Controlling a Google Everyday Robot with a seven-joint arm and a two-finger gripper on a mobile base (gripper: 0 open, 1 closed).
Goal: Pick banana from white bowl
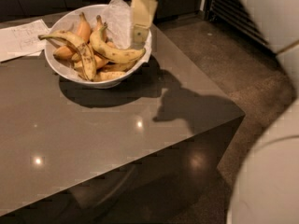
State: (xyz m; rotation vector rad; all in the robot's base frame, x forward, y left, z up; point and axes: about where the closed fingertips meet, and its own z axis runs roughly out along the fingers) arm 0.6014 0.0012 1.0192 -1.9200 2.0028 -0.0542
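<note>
The white bowl (pixel 60 70) stands at the back of the dark table, with crinkled white paper (pixel 119 13) along its far side. The banana (pixel 112 53), thick, yellow and curved, lies on top at the right side of the bowl with its tip by the rim. A slimmer brown-streaked banana (pixel 80 48) lies to its left, and short orange ones (pixel 84 29) lie behind. My gripper (pixel 137 40) hangs down from the top edge over the bowl's right rim, just above the banana's right end. It holds nothing that I can see.
A sheet of white paper (pixel 18 38) lies on the table left of the bowl. The table's corner (pixel 243 113) juts to the right over a speckled floor. A dark grille (pixel 233 17) is at the back right. White robot body parts (pixel 275 171) fill the right edge.
</note>
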